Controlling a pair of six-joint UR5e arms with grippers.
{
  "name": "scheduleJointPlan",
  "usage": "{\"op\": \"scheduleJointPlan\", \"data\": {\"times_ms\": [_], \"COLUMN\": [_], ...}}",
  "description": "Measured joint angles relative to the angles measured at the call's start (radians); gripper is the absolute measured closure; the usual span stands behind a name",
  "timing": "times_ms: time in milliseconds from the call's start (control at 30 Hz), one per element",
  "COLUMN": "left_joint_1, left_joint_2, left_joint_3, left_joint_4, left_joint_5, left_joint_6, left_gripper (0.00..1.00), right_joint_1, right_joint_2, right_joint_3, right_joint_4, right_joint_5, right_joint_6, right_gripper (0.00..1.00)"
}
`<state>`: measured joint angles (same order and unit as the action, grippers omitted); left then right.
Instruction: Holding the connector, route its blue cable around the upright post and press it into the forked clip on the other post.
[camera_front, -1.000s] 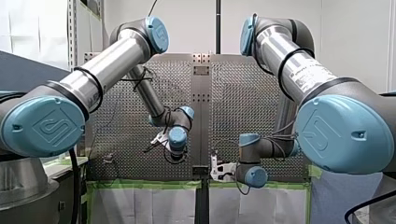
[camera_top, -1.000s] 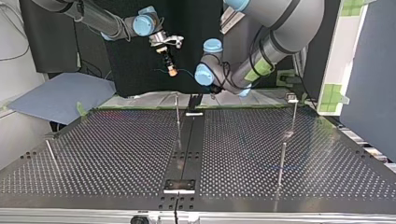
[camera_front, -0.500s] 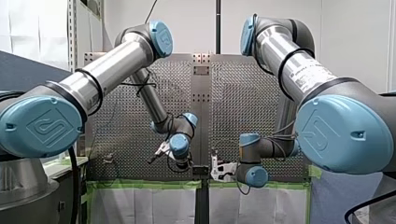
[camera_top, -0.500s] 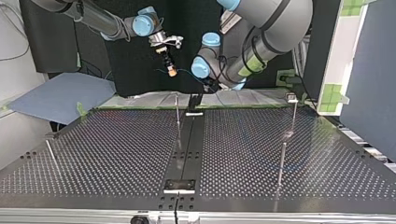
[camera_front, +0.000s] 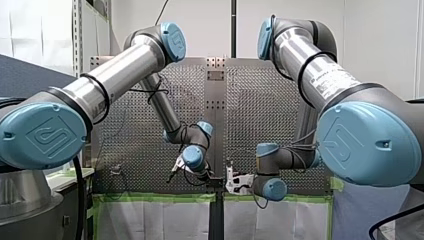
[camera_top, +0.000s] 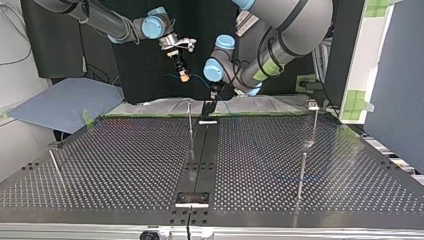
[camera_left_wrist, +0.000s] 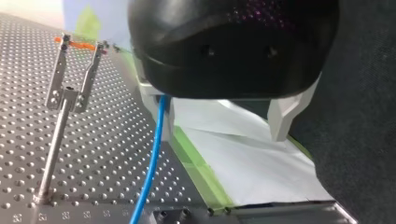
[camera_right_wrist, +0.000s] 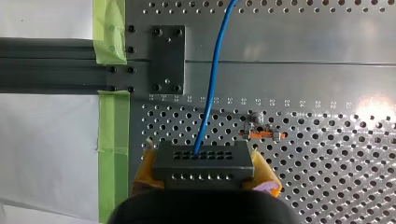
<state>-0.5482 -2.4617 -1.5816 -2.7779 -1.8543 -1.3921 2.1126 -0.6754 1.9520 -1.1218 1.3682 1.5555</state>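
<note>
My right gripper (camera_right_wrist: 204, 179) is shut on the dark grey connector (camera_right_wrist: 203, 162), held between its yellow pads. The blue cable (camera_right_wrist: 212, 84) leaves the connector and runs ahead across the perforated table. In the top view my right gripper (camera_top: 183, 75) hangs above the table's far edge. My left gripper (camera_left_wrist: 223, 133) is open, its pale fingers wide apart; the blue cable (camera_left_wrist: 154, 158) passes just beside one finger and is not gripped. The forked clip (camera_left_wrist: 74, 65), with an orange piece across its prongs, stands on a thin post beside that finger. In the top view my left gripper (camera_top: 213, 94) hangs close to my right one.
A thin post (camera_top: 190, 122) stands near the dark centre strip (camera_top: 196, 165) at the far edge. Two more posts (camera_top: 314, 120) (camera_top: 301, 175) stand at the top view's right, and a leaning rod (camera_top: 55, 165) at its left. Green tape (camera_right_wrist: 112, 121) lines the table edge.
My left arm has come down and swung toward the table's middle, closer to my right gripper. My right arm and the connector have stayed still.
</note>
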Motion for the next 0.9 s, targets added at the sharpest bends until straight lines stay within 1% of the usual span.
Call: {"op": "scheduleJointPlan", "data": {"times_ms": [133, 367, 400, 433, 467, 500, 533, 567, 600, 633, 667, 700, 900], "left_joint_1": [-0.001, 0.0, 0.0, 0.0, -0.001, -0.001, -0.001, -0.001, -0.002, -0.002, -0.002, -0.002, -0.004], "left_joint_2": [0.0, 0.001, 0.001, 0.0, 0.0, 0.001, 0.001, 0.0, 0.0, 0.001, 0.0, 0.0, 0.001], "left_joint_3": [-0.007, -0.03, -0.032, -0.033, -0.034, -0.035, -0.036, -0.036, -0.036, -0.036, -0.036, -0.036, -0.036], "left_joint_4": [0.003, 0.031, 0.035, 0.04, 0.045, 0.048, 0.051, 0.056, 0.059, 0.063, 0.068, 0.071, 0.088], "left_joint_5": [-0.013, -0.067, -0.072, -0.075, -0.078, -0.079, -0.08, -0.08, -0.079, -0.079, -0.078, -0.078, -0.056], "left_joint_6": [-0.036, -0.1, -0.108, -0.116, -0.127, -0.135, -0.144, -0.156, -0.163, -0.17, -0.177, -0.182, -0.193], "left_gripper": [0.0, 0.0, 0.13, 0.13, 0.19, 0.46, 0.46, 0.6, 0.83, 0.83, 0.98, 1.0, 1.0], "right_joint_1": [0.0, 0.0, 0.0, -0.001, -0.001, -0.001, -0.001, -0.001, -0.001, -0.001, -0.001, -0.001, -0.004], "right_joint_2": [0.0, 0.0, 0.0, 0.0, 0.0, 0.0, 0.0, 0.0, 0.0, 0.0, 0.0, 0.0, 0.0], "right_joint_3": [0.0, 0.0, 0.0, 0.0, 0.0, 0.0, 0.0, 0.0, 0.0, 0.0, 0.0, 0.0, 0.0], "right_joint_4": [0.0, 0.0, 0.0, 0.0, 0.0, 0.0, 0.0, 0.0, 0.0, 0.001, 0.001, 0.001, 0.002], "right_joint_5": [0.0, 0.0, 0.0, 0.0, 0.0, 0.0, 0.0, 0.0, 0.0, 0.0, 0.0, 0.0, 0.001], "right_joint_6": [-0.001, -0.001, -0.001, -0.001, -0.001, -0.002, -0.002, -0.002, -0.002, -0.002, -0.002, -0.003, -0.001], "right_gripper": [1.0, 1.0, 1.0, 1.0, 1.0, 1.0, 1.0, 1.0, 1.0, 1.0, 1.0, 1.0, 1.0]}}
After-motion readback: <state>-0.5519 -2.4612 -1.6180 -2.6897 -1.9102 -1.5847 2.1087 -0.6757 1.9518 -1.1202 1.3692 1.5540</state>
